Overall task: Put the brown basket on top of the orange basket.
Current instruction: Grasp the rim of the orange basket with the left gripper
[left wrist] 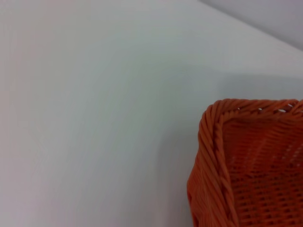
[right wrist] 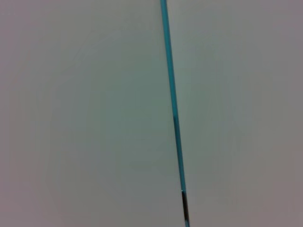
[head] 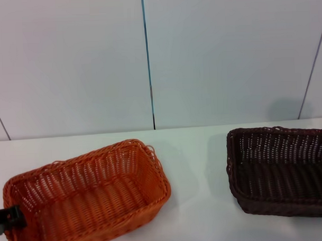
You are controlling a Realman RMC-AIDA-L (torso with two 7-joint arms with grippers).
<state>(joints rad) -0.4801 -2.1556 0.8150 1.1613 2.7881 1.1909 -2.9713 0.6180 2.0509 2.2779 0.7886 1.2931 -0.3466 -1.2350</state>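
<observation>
Here the orange basket (head: 87,194) sits near left on the white table (head: 194,151), and the brown basket (head: 282,169) lies well apart on the right, neither stacked. The left gripper (head: 8,218) is at the orange basket's near-left rim; its grasp cannot be told. The right gripper is unseen.

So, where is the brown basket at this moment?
In the head view, the brown basket stands on the white table at the robot's right, cut by the picture's edge, apart from the orange basket at the left.
</observation>
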